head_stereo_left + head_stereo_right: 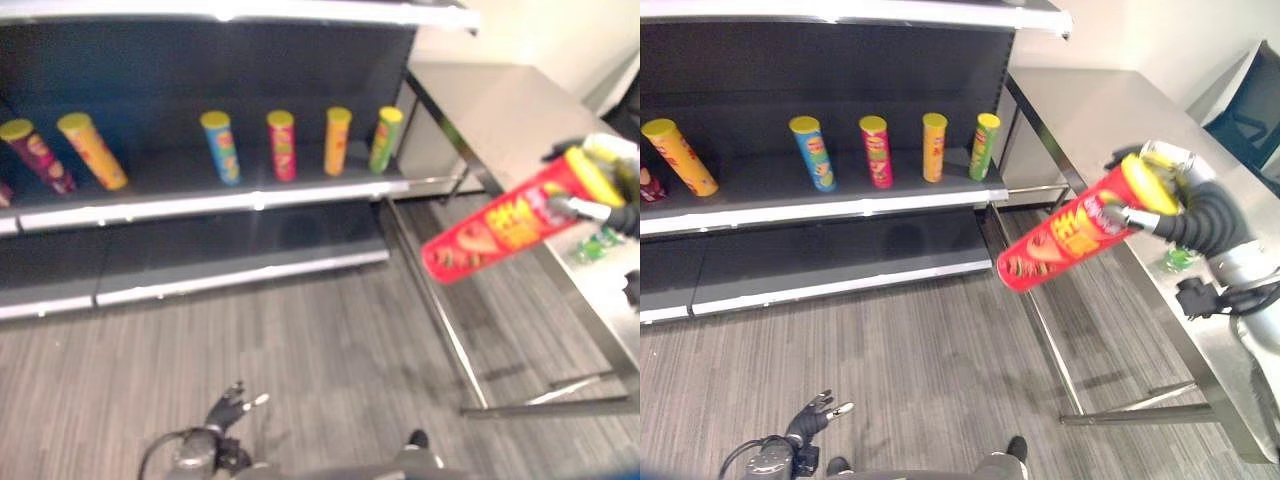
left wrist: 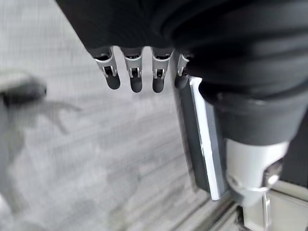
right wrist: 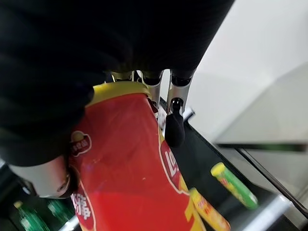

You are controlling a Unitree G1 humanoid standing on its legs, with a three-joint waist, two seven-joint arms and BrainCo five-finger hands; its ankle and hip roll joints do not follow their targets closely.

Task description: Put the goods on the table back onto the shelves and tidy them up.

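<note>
Right hand (image 1: 1185, 205) curled round lid end of red can (image 1: 1070, 236), held tilted in the air off the table's (image 1: 1090, 110) front edge. Left hand (image 1: 232, 405) hanging low, fingers relaxed. Risks: slipping from end-only grip; toppling cans (image 1: 932, 147) along the shelf's (image 1: 820, 212) front edge.

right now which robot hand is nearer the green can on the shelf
Right. The right robot hand is off to the right of the green can, over the table edge, gripping the red can. The left robot hand hangs low near the floor, farther away.
</note>
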